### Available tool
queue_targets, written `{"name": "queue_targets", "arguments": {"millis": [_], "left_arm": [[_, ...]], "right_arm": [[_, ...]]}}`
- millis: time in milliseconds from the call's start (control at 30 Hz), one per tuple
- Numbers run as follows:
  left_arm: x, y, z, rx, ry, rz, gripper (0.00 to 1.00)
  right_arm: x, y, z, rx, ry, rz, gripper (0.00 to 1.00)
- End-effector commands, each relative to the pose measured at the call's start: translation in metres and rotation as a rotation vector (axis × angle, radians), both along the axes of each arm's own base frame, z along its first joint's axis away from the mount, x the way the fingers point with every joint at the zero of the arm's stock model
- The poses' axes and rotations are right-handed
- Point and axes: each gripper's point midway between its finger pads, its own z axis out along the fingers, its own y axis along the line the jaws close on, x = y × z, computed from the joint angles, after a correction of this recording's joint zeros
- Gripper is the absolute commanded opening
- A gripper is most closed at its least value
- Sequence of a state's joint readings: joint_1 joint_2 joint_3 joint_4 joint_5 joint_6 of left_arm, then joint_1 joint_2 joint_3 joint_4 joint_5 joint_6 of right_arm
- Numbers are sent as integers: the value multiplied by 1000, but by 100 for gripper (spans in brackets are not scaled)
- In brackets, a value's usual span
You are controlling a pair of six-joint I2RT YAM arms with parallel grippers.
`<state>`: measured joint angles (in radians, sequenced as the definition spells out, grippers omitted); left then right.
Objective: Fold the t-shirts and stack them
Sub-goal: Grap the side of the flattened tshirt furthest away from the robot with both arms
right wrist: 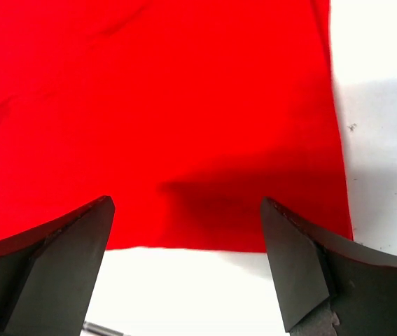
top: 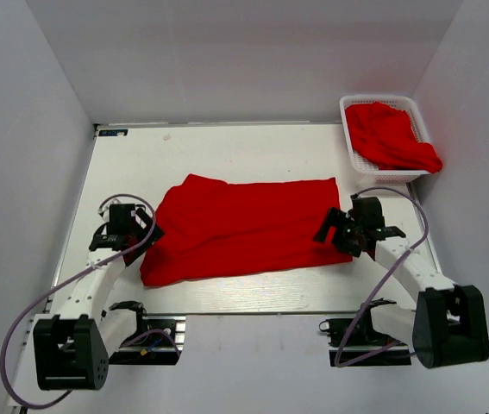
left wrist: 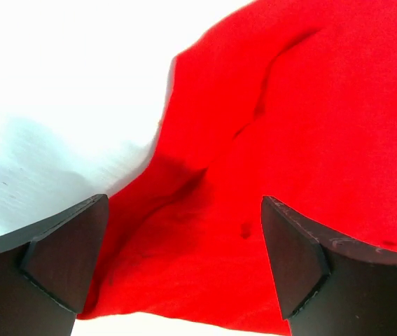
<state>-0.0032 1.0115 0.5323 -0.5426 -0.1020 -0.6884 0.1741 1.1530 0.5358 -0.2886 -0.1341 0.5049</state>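
A bright red t-shirt (top: 244, 226) lies spread across the middle of the white table, folded into a wide band. A second red t-shirt (top: 391, 136) lies bunched in the white basket at the back right. My left gripper (top: 145, 235) is open at the shirt's left edge; the left wrist view shows the red cloth (left wrist: 289, 126) between and beyond its fingers. My right gripper (top: 335, 228) is open at the shirt's right end; the right wrist view shows the shirt's near hem (right wrist: 205, 140) just ahead of the fingers. Neither holds anything.
The white lattice basket (top: 350, 110) stands at the table's back right corner, against the right wall. White walls enclose the table on three sides. Bare table (top: 227, 155) shows behind the shirt and a narrow strip (top: 244, 293) in front of it.
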Motion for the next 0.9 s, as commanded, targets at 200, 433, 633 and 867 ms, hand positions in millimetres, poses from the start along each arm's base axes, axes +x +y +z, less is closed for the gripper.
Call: {"name": "queue_targets", "arguments": {"millis": [200, 433, 633, 867], "left_arm": [[95, 13, 96, 107, -292, -29, 100], [187, -12, 65, 169, -247, -375, 100], [250, -51, 56, 163, -333, -687, 94], [270, -77, 28, 215, -321, -954, 88]], "right_arm": [[65, 6, 86, -74, -259, 143, 90], [119, -8, 89, -183, -282, 83, 90], [155, -6, 83, -215, -257, 100, 90], [177, -11, 64, -249, -212, 82, 90]]}}
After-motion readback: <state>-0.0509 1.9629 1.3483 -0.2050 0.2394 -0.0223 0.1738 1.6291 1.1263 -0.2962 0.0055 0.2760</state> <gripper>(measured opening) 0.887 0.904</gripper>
